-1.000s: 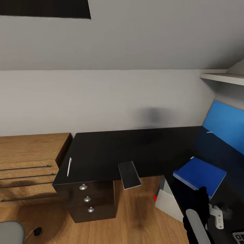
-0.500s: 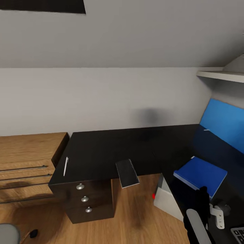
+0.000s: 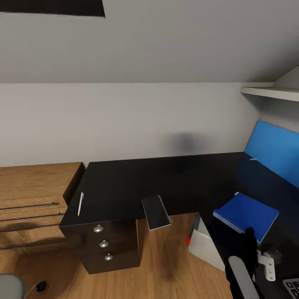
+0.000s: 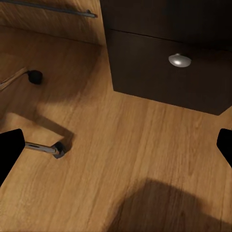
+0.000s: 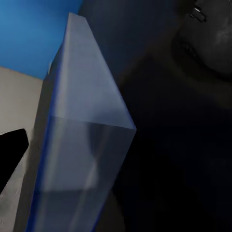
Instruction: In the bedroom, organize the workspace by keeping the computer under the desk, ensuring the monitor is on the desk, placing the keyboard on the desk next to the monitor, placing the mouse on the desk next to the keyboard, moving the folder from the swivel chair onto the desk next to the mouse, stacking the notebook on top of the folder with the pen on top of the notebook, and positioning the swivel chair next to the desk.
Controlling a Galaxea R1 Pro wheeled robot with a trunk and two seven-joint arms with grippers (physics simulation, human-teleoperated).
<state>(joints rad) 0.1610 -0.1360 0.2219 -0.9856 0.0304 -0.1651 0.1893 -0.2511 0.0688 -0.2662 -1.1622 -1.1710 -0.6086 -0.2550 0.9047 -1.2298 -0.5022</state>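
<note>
Presently, the head view shows the L-shaped black worktop (image 3: 137, 182) running along the wall and turning toward 4 o'clock. The white pen (image 3: 80, 203) lies near its edge at 8 o'clock, above the drawer unit (image 3: 106, 245) with three round knobs. The dark notebook (image 3: 156, 212) overhangs the front edge, partly off the surface. The blue folder (image 3: 246, 215) rests flat on the return at 4 o'clock, below the blue wall panel (image 3: 274, 151). Under that return, the grey computer (image 3: 203, 245) is mostly hidden; one corner with a red dot is visible. A corner of the keyboard (image 3: 292, 287) is cut off at 5 o'clock. The swivel chair (image 3: 9, 287) is cropped to a grey sliver at 7 o'clock.

The right arm (image 3: 243, 270) rises at 5 o'clock, its fingers dark against the worktop; their state cannot be told. The right wrist view is blurred, showing the folder's edge (image 5: 77, 145) close up.

The left wrist view shows the left fingers (image 4: 8, 152) spread wide, holding nothing, over the wood floor (image 4: 121, 159), with a chair castor (image 4: 57, 149) visible.
</note>
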